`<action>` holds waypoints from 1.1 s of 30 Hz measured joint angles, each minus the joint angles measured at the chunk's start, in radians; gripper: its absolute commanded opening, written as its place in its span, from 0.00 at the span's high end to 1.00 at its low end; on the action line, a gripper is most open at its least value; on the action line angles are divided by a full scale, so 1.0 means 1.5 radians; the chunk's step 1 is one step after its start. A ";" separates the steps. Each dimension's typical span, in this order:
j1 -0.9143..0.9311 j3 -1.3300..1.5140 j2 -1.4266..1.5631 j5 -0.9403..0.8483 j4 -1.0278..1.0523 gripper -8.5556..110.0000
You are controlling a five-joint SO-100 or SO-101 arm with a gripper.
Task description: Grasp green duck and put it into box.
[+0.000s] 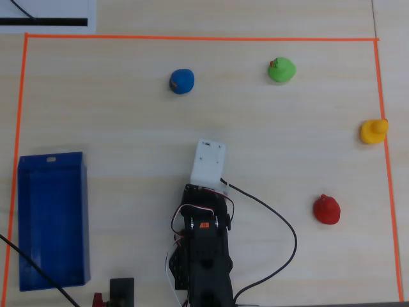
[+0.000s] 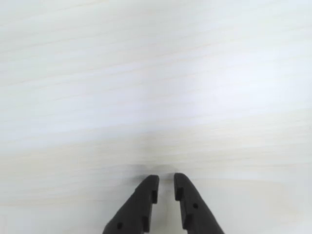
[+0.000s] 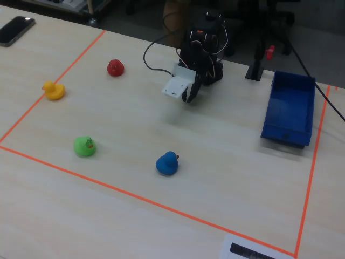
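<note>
The table (image 1: 128,128) is of pale wood, and orange tape (image 1: 192,38) marks a big rectangle on it. In the fixed view dark chairs and a phone (image 3: 16,29) at the table's far left corner are seen.

In the overhead view, counting from the arm's base at the bottom middle, the box (image 1: 52,217) lies at about 9 o'clock, near the left tape line; its blue floor is bare. The green duck (image 1: 281,69) sits at about 1 o'clock, near the upper tape line, well apart from the box. The blue toy (image 1: 182,81) is at 12 o'clock, the yellow duck (image 1: 373,131) at 2 o'clock touching the right tape, the red toy (image 1: 326,209) at 2 o'clock.

In the wrist view the gripper (image 2: 166,183) hangs over bare wood, its two black fingers nearly together with only a narrow gap, holding nothing.
</note>
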 measured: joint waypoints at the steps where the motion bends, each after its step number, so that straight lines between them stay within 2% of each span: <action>1: 0.000 0.000 0.000 0.003 0.000 0.93; 6: 0.021 -0.007 -0.015 0.020 -0.036 0.92; 9: 0.052 -0.079 -0.075 0.013 -0.054 0.92; 14: 0.104 -0.302 -0.228 0.002 -0.089 0.92; 19: 0.218 -0.583 -0.442 -0.024 -0.154 0.90; 27: 0.370 -0.952 -0.749 -0.106 -0.338 0.71; 33: 0.423 -1.024 -0.893 -0.140 -0.503 0.61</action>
